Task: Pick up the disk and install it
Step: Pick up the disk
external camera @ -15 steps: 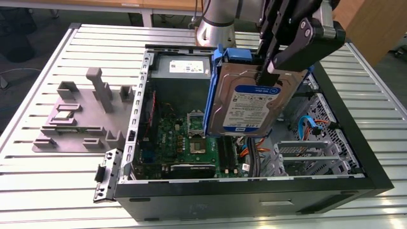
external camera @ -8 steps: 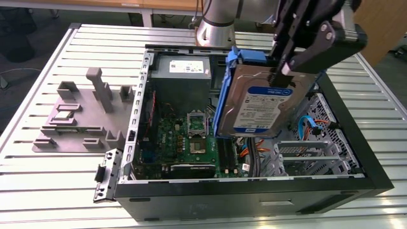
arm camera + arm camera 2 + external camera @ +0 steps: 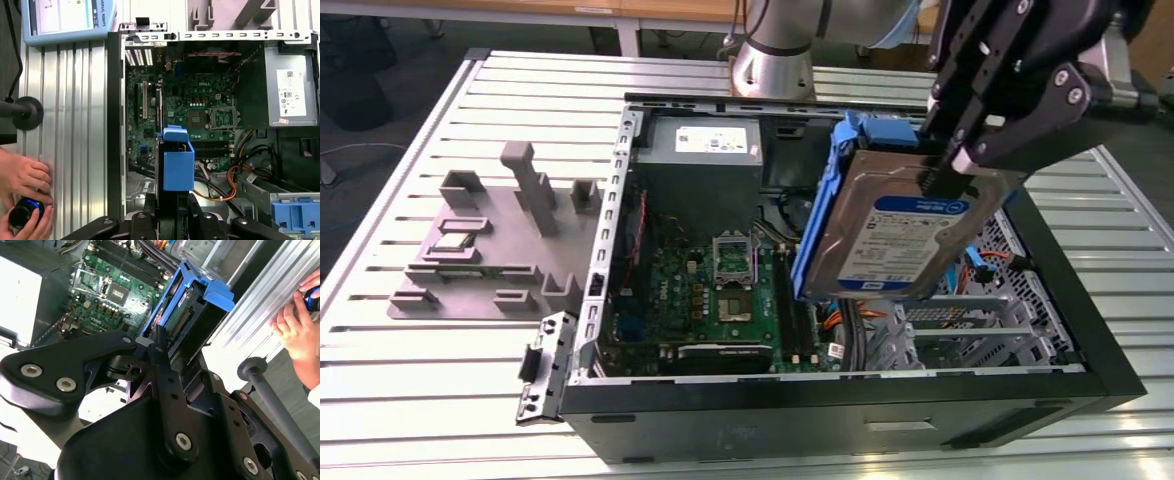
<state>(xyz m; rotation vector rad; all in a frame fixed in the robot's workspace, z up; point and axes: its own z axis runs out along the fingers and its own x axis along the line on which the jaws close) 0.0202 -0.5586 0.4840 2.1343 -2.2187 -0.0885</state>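
Observation:
The disk [image 3: 894, 235], a silver-grey drive with a blue-and-white label in blue carrier rails, hangs tilted above the open computer case [image 3: 854, 385]. My gripper [image 3: 947, 175] is shut on the disk's upper edge. It hovers over the case's side at the exterior view's right, above the metal drive cage [image 3: 974, 320]. In the second wrist view the disk [image 3: 185, 305] shows edge-on between the black fingers [image 3: 161, 352], with the motherboard [image 3: 115, 285] beyond. In the first wrist view the blue carrier [image 3: 177, 160] stands out from the gripper [image 3: 172, 197] over the case's inside.
A grey power supply box [image 3: 707, 150] sits in the case's far corner. A grey fixture [image 3: 480, 250] with upright posts lies on the slatted table at the exterior view's left. A person's hands [image 3: 25, 180] hold a small black device beside the case. A blue bracket [image 3: 295, 212] sits in the case.

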